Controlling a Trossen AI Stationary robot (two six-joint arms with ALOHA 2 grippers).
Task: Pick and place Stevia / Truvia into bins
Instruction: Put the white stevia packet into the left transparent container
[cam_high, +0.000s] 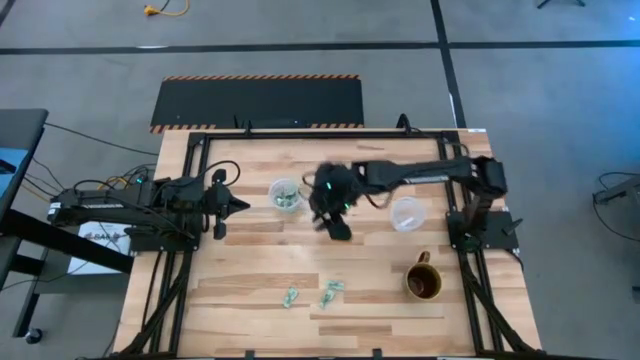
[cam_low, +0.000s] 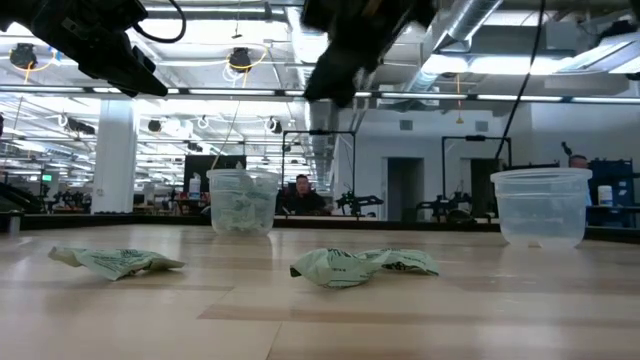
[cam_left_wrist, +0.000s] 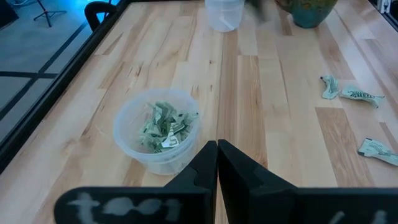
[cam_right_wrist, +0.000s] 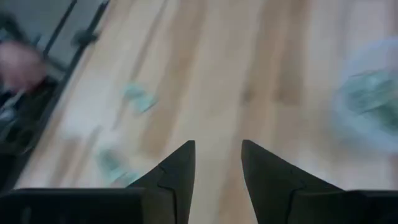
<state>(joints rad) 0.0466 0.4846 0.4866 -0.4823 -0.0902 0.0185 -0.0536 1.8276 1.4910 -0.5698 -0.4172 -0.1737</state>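
Right gripper (cam_high: 338, 228) hangs over mid-table, just beside the filled bin (cam_high: 286, 194); fingers (cam_right_wrist: 177, 171) parted by a clear gap, nothing between them. Three loose Stevia sachets (cam_high: 291, 297) (cam_high: 331, 292) lie on the table (cam_high: 250, 270) toward its near edge, past the right fingertips; in the right wrist view they show as blurred green patches (cam_right_wrist: 138, 97) ahead of the fingers and off to one side. Judgement: the right arm is the nearer one, and the next move is a reach outward and down to one sachet

Left gripper (cam_high: 238, 205) waits at the left side, beside the filled bin; fingers (cam_left_wrist: 202, 163) closed together, holding nothing

Sachets: green and white paper, crumpled and lying flat, near each other but apart (cam_low: 118, 261) (cam_low: 365, 265). One of the two nearer the empty bin lies long axis aslant to the table edge; the others' axes are too small to tell

Filled bin (cam_left_wrist: 157, 129) holds a heap of sachets. Empty bin (cam_high: 406, 213) stands near the right arm
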